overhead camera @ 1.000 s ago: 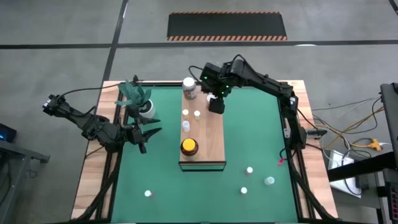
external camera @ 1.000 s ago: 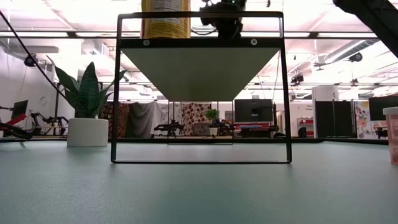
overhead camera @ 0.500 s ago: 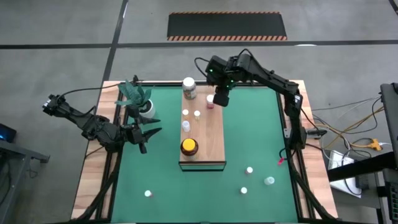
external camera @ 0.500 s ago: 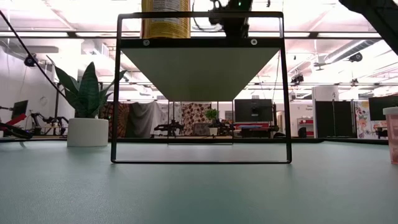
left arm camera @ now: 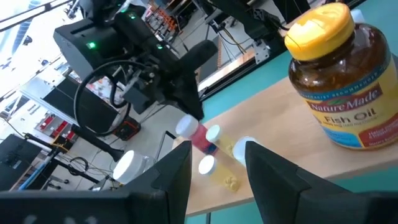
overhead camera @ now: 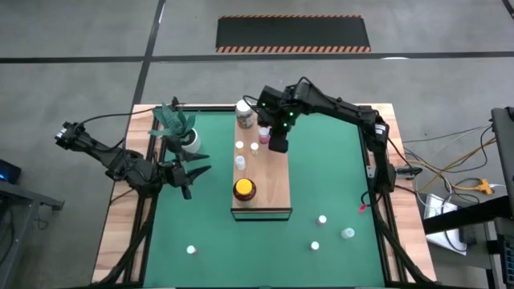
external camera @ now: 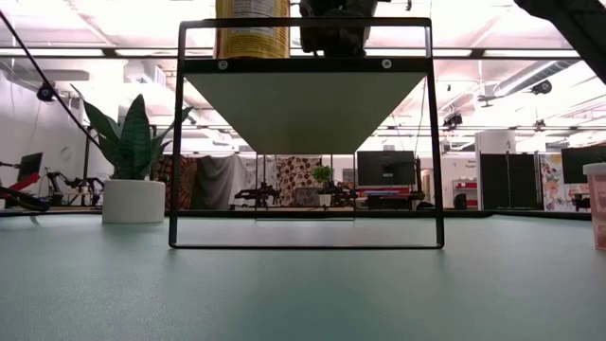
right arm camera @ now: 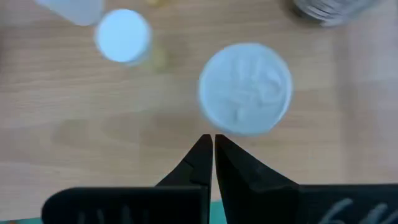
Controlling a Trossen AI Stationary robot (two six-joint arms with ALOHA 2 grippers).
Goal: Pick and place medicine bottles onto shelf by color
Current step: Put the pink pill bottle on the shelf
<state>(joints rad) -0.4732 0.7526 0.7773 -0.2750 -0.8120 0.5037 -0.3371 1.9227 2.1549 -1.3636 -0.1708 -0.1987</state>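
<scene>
Right gripper repositioned over far end of shelf, fingers pressed together, empty. Pink bottle now released, standing on shelf near white-capped bottles. Placement judged complete. Left gripper idle by plant pot, fingers spread.

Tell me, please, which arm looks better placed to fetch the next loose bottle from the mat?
Probably the right. Its gripper hangs over the shelf, fingers shut and empty, and three loose bottles lie on the mat on its side. The left gripper waits beside the plant pot, with only one bottle near it.
</scene>
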